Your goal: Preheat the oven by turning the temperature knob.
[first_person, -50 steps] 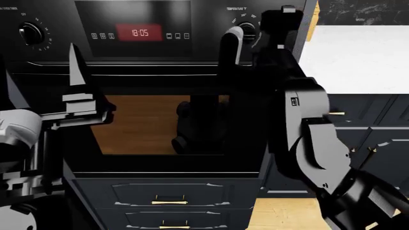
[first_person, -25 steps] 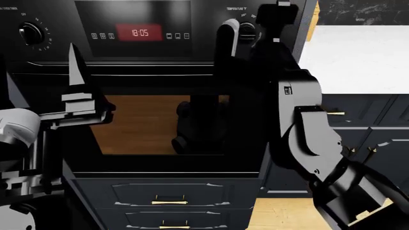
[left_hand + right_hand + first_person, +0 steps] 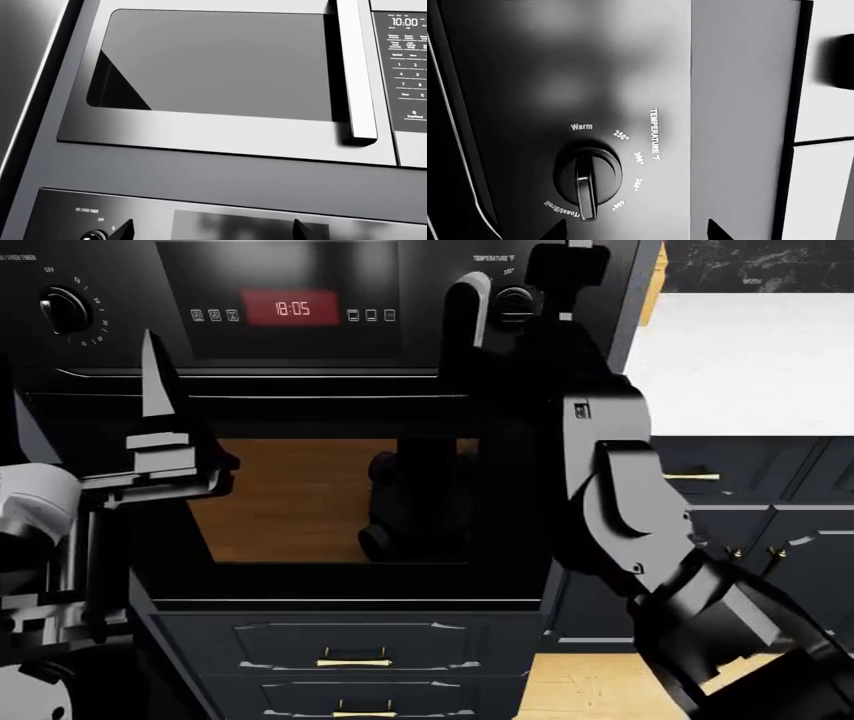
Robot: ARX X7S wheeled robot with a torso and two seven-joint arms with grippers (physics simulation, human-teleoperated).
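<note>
Right wrist view showed the temperature knob [image 3: 588, 178] plainly; head view had the right gripper [image 3: 514, 285], jaws spread, half-hiding it. Left gripper's jaws: spread.

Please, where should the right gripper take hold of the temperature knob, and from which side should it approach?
Grip the raised bar-shaped ridge across the temperature knob, one finger on each long flank. Approach straight toward the oven panel; the ridge stands proud of the round base. The right gripper already frames it.
</note>
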